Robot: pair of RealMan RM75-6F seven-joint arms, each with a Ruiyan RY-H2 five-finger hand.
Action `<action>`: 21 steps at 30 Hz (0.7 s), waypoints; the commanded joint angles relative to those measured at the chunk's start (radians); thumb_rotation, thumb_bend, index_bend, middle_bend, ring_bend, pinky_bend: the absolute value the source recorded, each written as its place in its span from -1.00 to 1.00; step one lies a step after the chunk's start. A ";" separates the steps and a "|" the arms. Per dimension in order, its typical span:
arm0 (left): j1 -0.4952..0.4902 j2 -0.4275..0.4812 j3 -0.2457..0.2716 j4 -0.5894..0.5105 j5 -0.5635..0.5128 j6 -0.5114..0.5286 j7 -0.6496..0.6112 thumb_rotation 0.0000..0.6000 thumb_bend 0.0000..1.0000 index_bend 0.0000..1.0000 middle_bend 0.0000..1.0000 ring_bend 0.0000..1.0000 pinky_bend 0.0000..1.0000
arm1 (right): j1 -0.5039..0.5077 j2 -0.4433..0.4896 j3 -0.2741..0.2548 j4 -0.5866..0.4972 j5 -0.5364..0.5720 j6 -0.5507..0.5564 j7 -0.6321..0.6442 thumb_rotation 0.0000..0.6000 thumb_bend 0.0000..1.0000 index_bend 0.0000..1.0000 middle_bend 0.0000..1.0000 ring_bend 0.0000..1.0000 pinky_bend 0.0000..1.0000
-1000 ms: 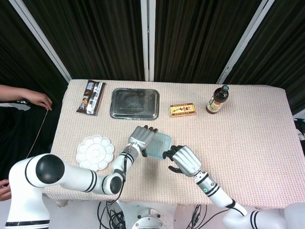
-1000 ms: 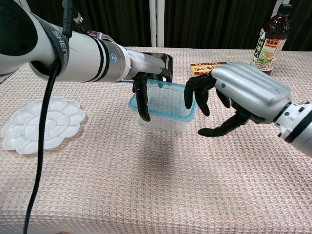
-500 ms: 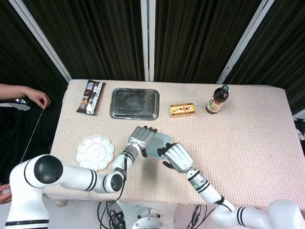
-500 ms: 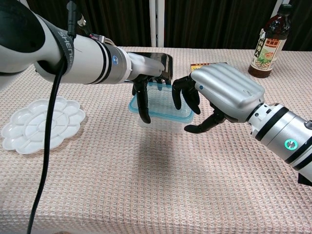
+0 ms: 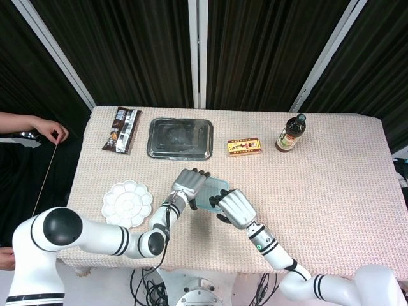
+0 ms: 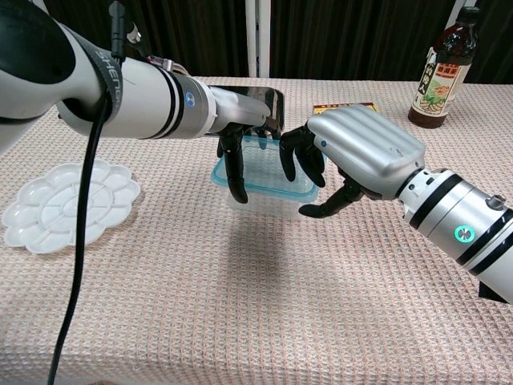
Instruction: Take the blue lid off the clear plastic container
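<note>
The clear plastic container (image 6: 268,202) with its blue lid (image 5: 215,190) (image 6: 258,181) stands at the table's near middle. My left hand (image 5: 190,183) (image 6: 239,117) holds it from the left, palm over the far left corner and thumb down its left wall, fingers at its far side. From the right, my right hand (image 5: 234,208) (image 6: 358,149) arches over the lid's right end. Its fingers (image 6: 292,160) curl onto the lid and the thumb tip sits at the near right corner. Whether it grips the lid I cannot tell.
A steel tray (image 5: 180,138) lies behind the container, a snack packet (image 5: 122,130) to its left. A white palette (image 5: 127,203) (image 6: 60,204) lies left of my left arm. A small box (image 5: 244,147) (image 6: 346,106) and a sauce bottle (image 5: 291,133) (image 6: 442,68) stand back right. A person's hand (image 5: 48,131) is at the left edge.
My right hand has moved left from beside the container until its fingers curl over the lid's right end. The left hand and container have stayed put.
</note>
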 commanded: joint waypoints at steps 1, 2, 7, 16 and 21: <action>0.004 0.000 -0.003 -0.002 0.003 0.002 0.003 1.00 -1.00 -0.49 -0.35 -0.55 -0.19 | 0.003 -0.004 0.001 0.002 0.000 0.006 -0.002 1.00 -0.95 0.15 0.42 0.15 0.66; 0.006 0.000 -0.004 -0.003 0.004 0.003 0.005 1.00 -1.00 -0.49 -0.35 -0.55 -0.19 | 0.004 -0.004 0.001 0.002 0.000 0.007 -0.002 1.00 -0.95 0.16 0.42 0.15 0.66; 0.013 -0.002 -0.006 -0.004 0.011 0.006 0.014 1.00 -1.00 -0.49 -0.35 -0.55 -0.19 | 0.008 -0.005 0.006 0.000 0.006 0.015 -0.011 1.00 -0.95 0.16 0.43 0.15 0.66; 0.026 -0.017 -0.007 0.010 0.027 0.013 0.030 1.00 -1.00 -0.50 -0.35 -0.55 -0.19 | 0.011 -0.001 0.013 -0.012 0.016 0.033 -0.016 1.00 -0.92 0.18 0.44 0.16 0.68; 0.035 -0.023 -0.012 0.017 0.034 0.013 0.034 1.00 -1.00 -0.49 -0.35 -0.55 -0.19 | 0.011 0.000 0.015 -0.014 0.022 0.040 -0.007 1.00 -0.86 0.19 0.45 0.17 0.69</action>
